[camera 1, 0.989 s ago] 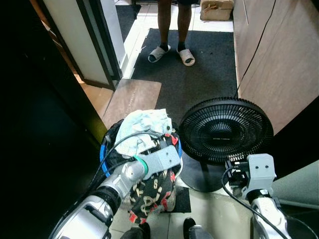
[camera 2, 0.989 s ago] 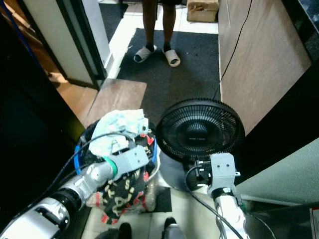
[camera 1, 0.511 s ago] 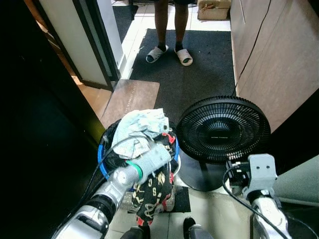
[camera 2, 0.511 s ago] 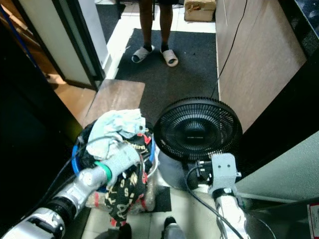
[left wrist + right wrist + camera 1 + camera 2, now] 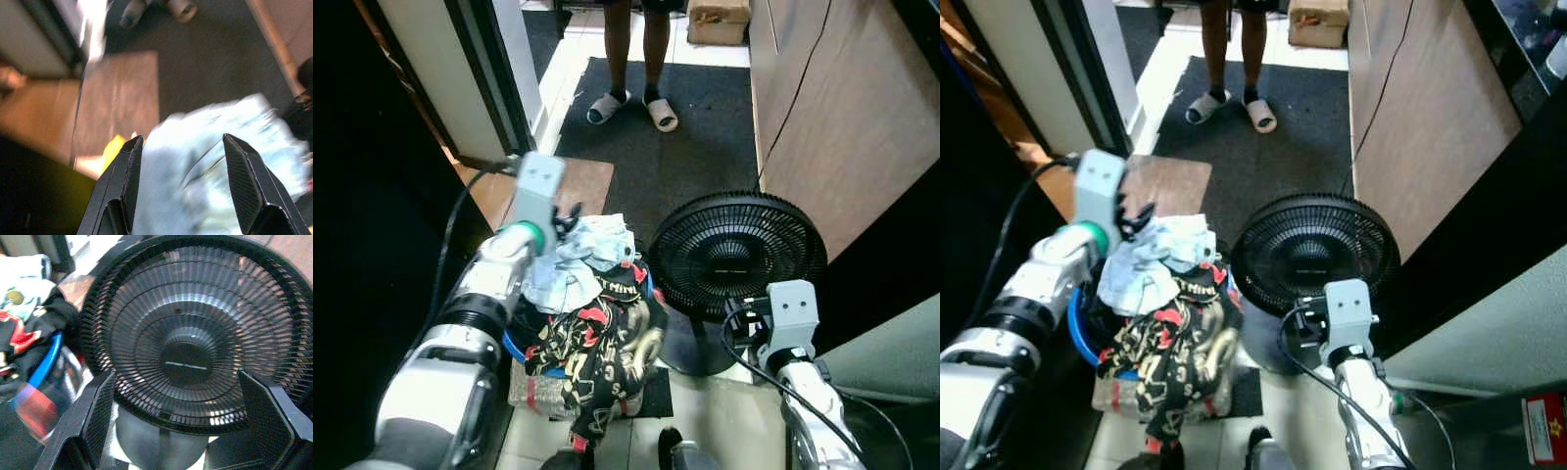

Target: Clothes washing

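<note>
Two spread black fingers of the left gripper [image 5: 178, 186] hover over the pale blue crumpled cloth [image 5: 576, 262] topping the blue-rimmed laundry basket [image 5: 1077, 328]; next, descend and pinch it.

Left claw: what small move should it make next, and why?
Probably lower the left claw onto the pale cloth and close. The claw is open right above the cloth, which tops the laundry pile, and holds nothing.
</note>
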`<state>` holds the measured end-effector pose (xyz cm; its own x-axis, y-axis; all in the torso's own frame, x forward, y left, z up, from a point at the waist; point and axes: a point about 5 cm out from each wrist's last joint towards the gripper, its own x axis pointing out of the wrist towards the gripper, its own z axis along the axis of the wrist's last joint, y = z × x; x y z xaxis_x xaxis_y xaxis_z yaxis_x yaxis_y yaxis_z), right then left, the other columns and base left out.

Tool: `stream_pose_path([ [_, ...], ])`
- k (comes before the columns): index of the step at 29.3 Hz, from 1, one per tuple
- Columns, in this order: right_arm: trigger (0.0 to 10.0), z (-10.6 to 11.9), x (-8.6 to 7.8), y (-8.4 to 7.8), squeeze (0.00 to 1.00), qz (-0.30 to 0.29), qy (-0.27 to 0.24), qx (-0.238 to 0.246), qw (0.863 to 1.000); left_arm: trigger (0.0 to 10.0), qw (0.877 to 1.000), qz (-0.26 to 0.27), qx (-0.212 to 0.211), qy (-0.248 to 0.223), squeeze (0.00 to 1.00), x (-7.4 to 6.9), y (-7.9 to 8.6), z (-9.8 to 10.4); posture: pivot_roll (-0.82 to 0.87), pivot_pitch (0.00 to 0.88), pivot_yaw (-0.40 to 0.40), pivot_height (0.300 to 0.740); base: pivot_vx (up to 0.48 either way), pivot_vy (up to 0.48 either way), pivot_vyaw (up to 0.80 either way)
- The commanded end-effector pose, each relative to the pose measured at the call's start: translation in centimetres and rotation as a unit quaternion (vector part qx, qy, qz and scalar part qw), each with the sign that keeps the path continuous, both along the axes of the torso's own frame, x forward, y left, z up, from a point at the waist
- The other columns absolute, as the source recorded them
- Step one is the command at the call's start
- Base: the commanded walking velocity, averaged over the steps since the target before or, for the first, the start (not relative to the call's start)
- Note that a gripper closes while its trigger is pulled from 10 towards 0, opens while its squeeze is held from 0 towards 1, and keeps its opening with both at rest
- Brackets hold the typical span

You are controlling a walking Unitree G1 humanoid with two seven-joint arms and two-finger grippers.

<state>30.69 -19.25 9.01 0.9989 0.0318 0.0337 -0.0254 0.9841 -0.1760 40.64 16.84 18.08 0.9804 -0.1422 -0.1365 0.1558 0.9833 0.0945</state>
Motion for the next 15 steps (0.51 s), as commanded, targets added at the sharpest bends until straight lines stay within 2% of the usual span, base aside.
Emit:
stream_pose_path([
  [1,10.0,-1.0,-0.4,0.4,0.00,0.008,0.019,0.003,1.000,10.0,0.999,0.020,-0.002,0.050,0.00,-0.7,0.9,-2.5,0.05,0.258,0.062,0.740,0.000,0.000,0.00],
  [4,10.0,-1.0,0.2,1.3,0.00,0.032,0.026,0.003,0.999,10.0,0.996,0.050,0.015,0.077,0.00,-1.5,2.6,-4.1,0.09,0.287,0.027,0.740,0.000,0.000,0.00],
  [8,10.0,-0.8,0.9,1.9,0.00,0.048,0.026,0.000,0.998,10.0,0.994,0.053,0.017,0.096,0.00,-2.3,3.4,-5.3,0.11,0.297,0.018,0.740,0.000,0.000,0.00],
  [15,10.0,-0.7,1.0,2.0,0.00,0.052,0.025,0.000,0.998,10.0,0.993,0.054,0.012,0.106,0.00,-2.4,3.5,-5.5,0.11,0.302,0.015,0.740,0.000,0.000,0.00],
])
